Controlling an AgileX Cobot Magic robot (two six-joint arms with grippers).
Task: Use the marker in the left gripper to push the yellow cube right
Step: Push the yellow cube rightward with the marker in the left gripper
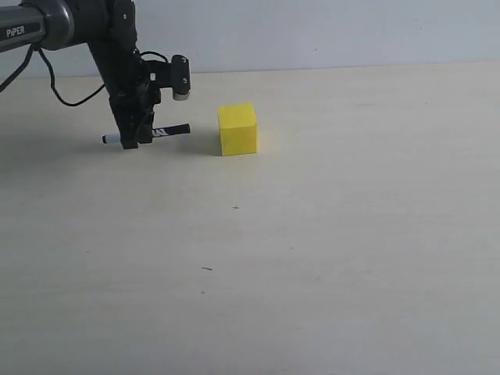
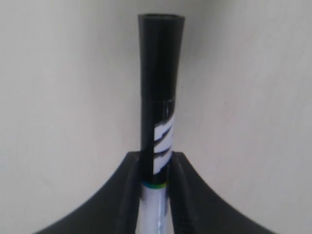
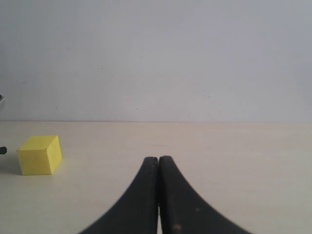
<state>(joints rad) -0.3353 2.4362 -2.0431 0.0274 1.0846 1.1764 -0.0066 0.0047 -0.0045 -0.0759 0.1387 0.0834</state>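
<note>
The yellow cube (image 1: 237, 130) rests on the pale table, back centre-left; the right wrist view also catches this cube (image 3: 40, 155) at its edge. My left gripper (image 1: 133, 139) reaches down just left of it, shut on the marker (image 1: 170, 130). The marker lies level, its black cap pointing at the cube with a small gap between them. In the left wrist view the marker (image 2: 159, 92) sticks straight out from between the black fingers (image 2: 127, 195) of the left gripper (image 2: 156, 158). My right gripper (image 3: 159, 159) is shut and empty, well away from the cube.
The pale table (image 1: 328, 250) spreads wide to the right of the cube and toward the front. A light wall (image 1: 312, 31) runs along the table's back edge. Black cables (image 1: 58, 90) hang from the left arm.
</note>
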